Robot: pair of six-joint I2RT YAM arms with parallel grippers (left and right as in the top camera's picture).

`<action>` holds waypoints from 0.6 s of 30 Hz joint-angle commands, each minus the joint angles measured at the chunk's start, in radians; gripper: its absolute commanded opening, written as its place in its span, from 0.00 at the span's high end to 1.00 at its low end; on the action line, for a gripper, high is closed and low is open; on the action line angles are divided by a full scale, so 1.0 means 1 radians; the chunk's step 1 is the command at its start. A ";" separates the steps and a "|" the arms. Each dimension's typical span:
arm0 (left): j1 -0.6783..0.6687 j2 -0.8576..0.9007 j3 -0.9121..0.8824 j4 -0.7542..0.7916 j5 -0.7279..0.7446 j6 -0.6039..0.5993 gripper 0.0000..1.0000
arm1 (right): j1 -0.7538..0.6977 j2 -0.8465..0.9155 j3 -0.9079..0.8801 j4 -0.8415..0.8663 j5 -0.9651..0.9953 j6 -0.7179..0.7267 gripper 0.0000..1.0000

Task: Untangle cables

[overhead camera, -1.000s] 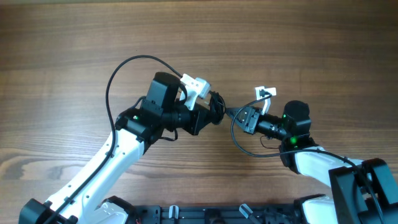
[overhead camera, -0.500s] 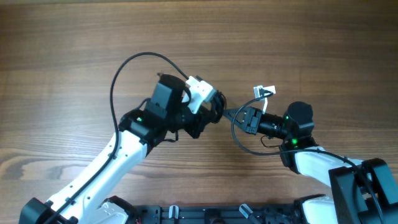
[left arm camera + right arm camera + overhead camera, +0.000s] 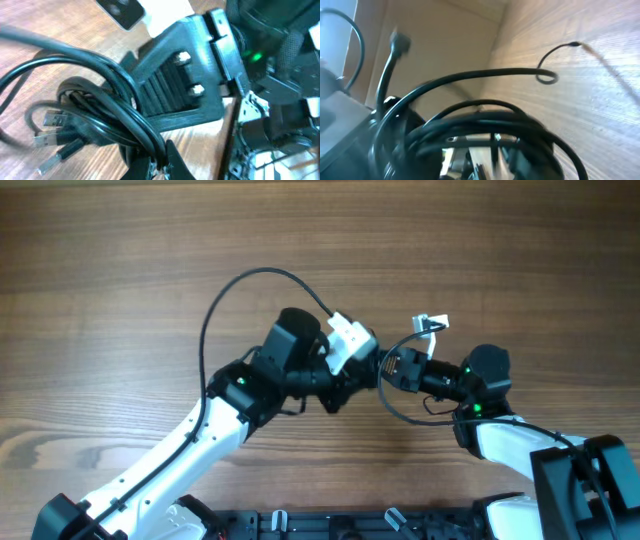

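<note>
The cables [image 3: 392, 406] are a bunch of black loops hanging between the two grippers over the middle of the table. In the left wrist view the cables [image 3: 100, 112] coil thickly, with small metal plugs [image 3: 52, 120] at the left. My left gripper [image 3: 162, 162] is shut on the strands at the bottom of that view, and from overhead the left gripper [image 3: 358, 378] sits just left of my right gripper [image 3: 386, 368]. One right finger [image 3: 172, 87] shows its ribbed face bare. In the blurred right wrist view the cables [image 3: 485, 122] loop across the parted jaws.
The wooden table [image 3: 120, 260] stretches all around. A thick arm cable [image 3: 240, 285] arcs above the left arm. White camera mounts [image 3: 350, 340] sit on the wrists. The arm bases stand along the front edge. One thin strand [image 3: 547, 76] curls above the wood.
My left arm has swung right with the bunch, closing on the right gripper. The right gripper's jaws have parted.
</note>
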 commanded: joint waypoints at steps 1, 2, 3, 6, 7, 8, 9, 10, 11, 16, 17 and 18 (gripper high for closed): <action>-0.036 -0.002 0.003 0.024 0.116 0.012 0.96 | 0.026 -0.003 0.016 0.005 0.001 0.003 0.33; -0.036 -0.002 0.003 0.024 0.116 0.012 0.96 | 0.026 -0.003 0.016 0.005 0.002 0.003 0.30; -0.036 -0.002 0.003 0.024 0.116 0.012 0.96 | 0.026 -0.003 0.015 0.005 0.002 0.003 0.28; -0.034 -0.002 0.003 0.024 0.115 0.012 0.96 | 0.026 -0.003 0.016 0.005 0.002 0.002 0.22; -0.030 -0.002 0.003 0.024 0.115 0.012 0.96 | 0.025 -0.003 0.016 0.005 0.002 0.000 0.21; -0.022 -0.002 0.003 0.023 0.115 0.011 0.96 | 0.024 -0.003 0.016 0.005 0.002 -0.001 0.16; -0.011 -0.002 0.003 0.021 0.115 0.011 0.96 | 0.019 -0.003 0.016 0.004 0.002 -0.001 0.07; 0.002 -0.002 0.003 0.019 0.115 0.011 0.96 | 0.011 -0.003 0.015 0.000 0.002 -0.001 0.00; 0.022 -0.002 0.003 0.016 0.116 0.007 0.96 | -0.004 -0.003 0.015 -0.012 -0.002 -0.001 0.00; 0.139 -0.002 0.003 0.012 0.283 0.011 0.96 | -0.131 -0.003 0.015 -0.201 -0.029 -0.065 0.00; 0.153 -0.002 0.003 0.012 0.389 0.065 0.96 | -0.138 -0.003 0.015 -0.199 -0.061 -0.113 0.00; 0.161 -0.002 0.003 0.011 0.470 0.104 0.96 | -0.139 -0.003 0.015 -0.190 -0.092 -0.151 0.01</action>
